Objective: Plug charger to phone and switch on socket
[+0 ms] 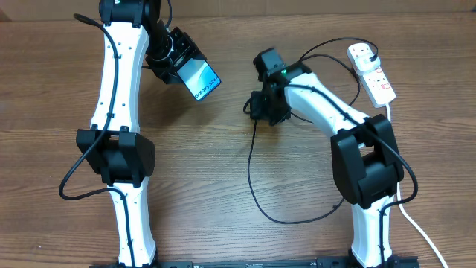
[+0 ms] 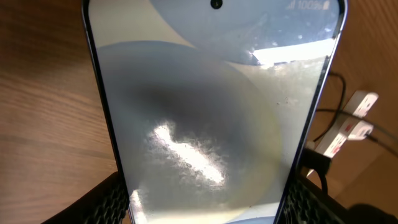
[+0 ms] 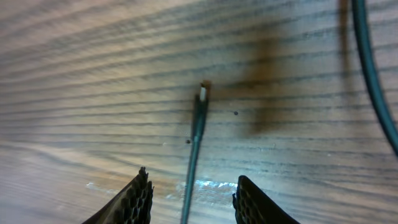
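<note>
My left gripper (image 1: 178,65) is shut on the phone (image 1: 201,80) and holds it above the table at the back left, its light blue screen up. In the left wrist view the phone (image 2: 211,106) fills the frame between the fingers (image 2: 208,202). The charger cable (image 1: 251,175) loops across the table, and its black plug (image 1: 370,53) sits in the white socket (image 1: 378,78) at the back right. My right gripper (image 1: 265,110) is open and low over the cable end. In the right wrist view the cable lies between the open fingers (image 3: 193,193), with the connector tip (image 3: 202,93) on the wood ahead.
The socket's thick white cord (image 1: 416,227) runs down the right edge behind the right arm. The socket also shows in the left wrist view (image 2: 348,121). Another stretch of black cable (image 3: 373,68) crosses the right wrist view at the right.
</note>
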### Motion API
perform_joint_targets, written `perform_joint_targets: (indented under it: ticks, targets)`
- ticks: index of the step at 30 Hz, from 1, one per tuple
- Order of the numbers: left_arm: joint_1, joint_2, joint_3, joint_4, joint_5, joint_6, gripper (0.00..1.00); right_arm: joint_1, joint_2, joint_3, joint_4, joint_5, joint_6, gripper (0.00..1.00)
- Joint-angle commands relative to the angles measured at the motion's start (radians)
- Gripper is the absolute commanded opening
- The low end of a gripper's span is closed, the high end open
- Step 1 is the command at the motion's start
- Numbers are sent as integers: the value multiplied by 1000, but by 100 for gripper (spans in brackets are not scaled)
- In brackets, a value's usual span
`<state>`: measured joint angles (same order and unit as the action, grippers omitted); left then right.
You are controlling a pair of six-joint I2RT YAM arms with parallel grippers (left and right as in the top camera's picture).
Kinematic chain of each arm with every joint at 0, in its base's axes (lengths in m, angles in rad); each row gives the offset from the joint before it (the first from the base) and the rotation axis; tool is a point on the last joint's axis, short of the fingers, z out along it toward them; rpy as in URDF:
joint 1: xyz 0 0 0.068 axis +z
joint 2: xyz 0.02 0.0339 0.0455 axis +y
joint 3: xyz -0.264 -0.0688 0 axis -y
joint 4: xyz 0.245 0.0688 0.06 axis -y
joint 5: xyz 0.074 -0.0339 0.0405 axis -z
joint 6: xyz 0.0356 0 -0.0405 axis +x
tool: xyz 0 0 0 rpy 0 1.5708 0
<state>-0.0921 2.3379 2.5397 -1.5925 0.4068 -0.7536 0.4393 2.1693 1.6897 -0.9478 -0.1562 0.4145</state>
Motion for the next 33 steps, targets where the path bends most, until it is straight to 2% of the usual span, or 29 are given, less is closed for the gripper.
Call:
perform_joint_targets:
  ticks: [1, 4, 6, 14, 21, 29, 33]
  targets:
    - [-6, -15, 28, 3, -3, -159, 4, -38, -9, 127, -34, -148, 0, 41]
    - [-7, -15, 28, 2, 27, -239, 4, -57, -13, 209, -91, -223, 1, 42]
    - [-6, -15, 28, -2, 106, -279, 4, -76, -13, 271, -137, -262, 3, 42]
    - [-4, -15, 28, -97, 336, -282, 4, -147, -13, 295, -215, -298, 9, 41]
    - [-4, -15, 28, -97, 538, -263, 4, -176, -13, 295, -234, -317, 8, 41]
    - [6, -15, 28, -97, 520, -264, 4, -177, -13, 295, -241, -341, 5, 41]
    - [21, -15, 28, -97, 386, -274, 4, -177, -13, 295, -230, -373, 10, 40]
